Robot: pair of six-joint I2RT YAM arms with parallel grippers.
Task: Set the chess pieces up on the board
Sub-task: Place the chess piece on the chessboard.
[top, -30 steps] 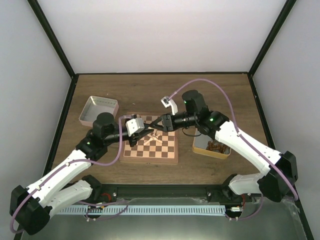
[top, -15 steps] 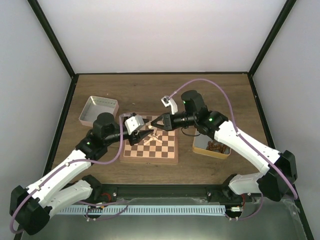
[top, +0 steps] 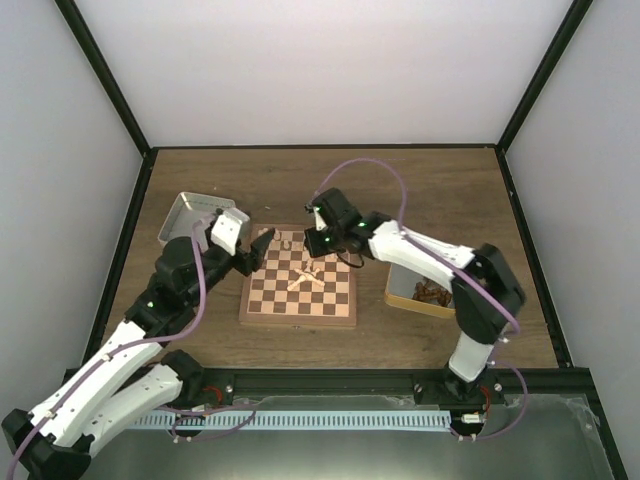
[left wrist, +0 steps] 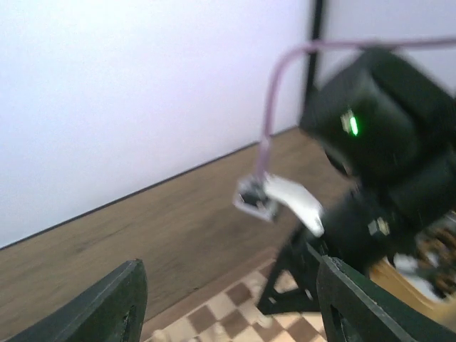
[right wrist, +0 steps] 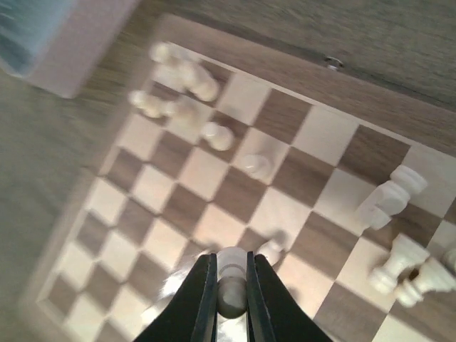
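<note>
The board (top: 297, 312) lies at the table's middle, with the chess pieces (top: 305, 277) in a loose pile near its centre and a few (top: 285, 241) at its far edge. My right gripper (top: 316, 243) hangs over the far part of the board, shut on a pale cream chess piece (right wrist: 231, 292). Below it, the right wrist view shows the board (right wrist: 178, 214), some pieces (right wrist: 187, 78) grouped near a corner, and others (right wrist: 399, 265) lying at the right. My left gripper (top: 261, 252) is open at the board's left far corner, its fingers (left wrist: 107, 306) wide apart and empty.
A shallow pale tray (top: 183, 212) sits at the far left, just behind my left arm. A second tray (top: 402, 297) with dark brown pieces stands right of the board. In the left wrist view my right arm (left wrist: 385, 157) fills the space close ahead.
My left gripper has opened and drawn back left off the board's middle. My right gripper has shut on a cream piece and come down over the board's far part.
</note>
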